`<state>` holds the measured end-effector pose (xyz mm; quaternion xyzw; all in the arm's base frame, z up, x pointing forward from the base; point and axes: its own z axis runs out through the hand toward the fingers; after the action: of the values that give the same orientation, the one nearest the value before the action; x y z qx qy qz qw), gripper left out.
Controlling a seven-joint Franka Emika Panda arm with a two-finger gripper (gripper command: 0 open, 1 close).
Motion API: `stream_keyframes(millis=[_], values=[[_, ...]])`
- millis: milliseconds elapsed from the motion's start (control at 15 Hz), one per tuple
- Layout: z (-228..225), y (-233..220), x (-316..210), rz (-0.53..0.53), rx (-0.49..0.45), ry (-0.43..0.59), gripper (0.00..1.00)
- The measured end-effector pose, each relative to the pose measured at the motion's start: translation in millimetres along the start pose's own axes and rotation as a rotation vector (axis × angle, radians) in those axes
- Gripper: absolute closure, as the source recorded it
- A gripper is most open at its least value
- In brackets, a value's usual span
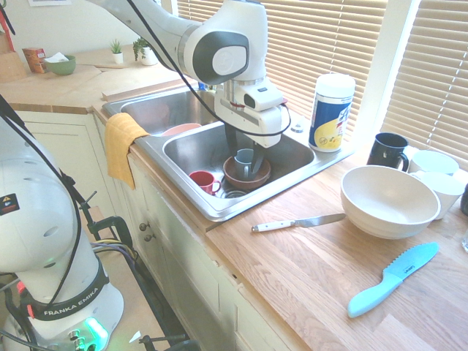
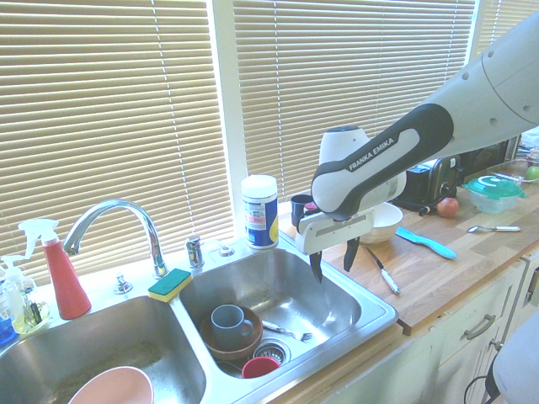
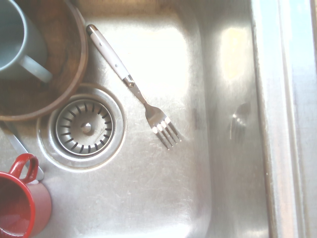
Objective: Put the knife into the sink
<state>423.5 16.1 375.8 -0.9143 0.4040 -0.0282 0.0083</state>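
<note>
Knife (image 1: 298, 223) in place on the wooden counter (image 1: 270, 256), a robot's claw (image 2: 333, 258) hangs above the steel sink (image 2: 278, 295) with its two fingers spread and nothing between them. Below it in the basin lies a fork (image 3: 157, 119) with a pale handle, near the drain strainer (image 3: 85, 128). A blue-grey mug (image 2: 228, 326) sits in a brown bowl (image 2: 210, 343), with a red mug (image 2: 260, 366) close by. On the counter, the white-handled knife lies flat between the sink and a large white bowl (image 1: 390, 201), near a light blue serrated knife (image 1: 393, 278). A wipes canister (image 1: 333, 113) stands upright at the sink's corner.
</note>
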Motion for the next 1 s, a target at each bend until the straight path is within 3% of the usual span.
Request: stream_keyframes(millis=[333,733,1000], values=[[-6.4,13.7,18.9,0.091,0.019,0.036,0.0],[-3.9,75.4,69.3,0.284,0.02,0.114,0.0],[11.9,112.0,80.0,0.391,-0.005,0.104,0.0]])
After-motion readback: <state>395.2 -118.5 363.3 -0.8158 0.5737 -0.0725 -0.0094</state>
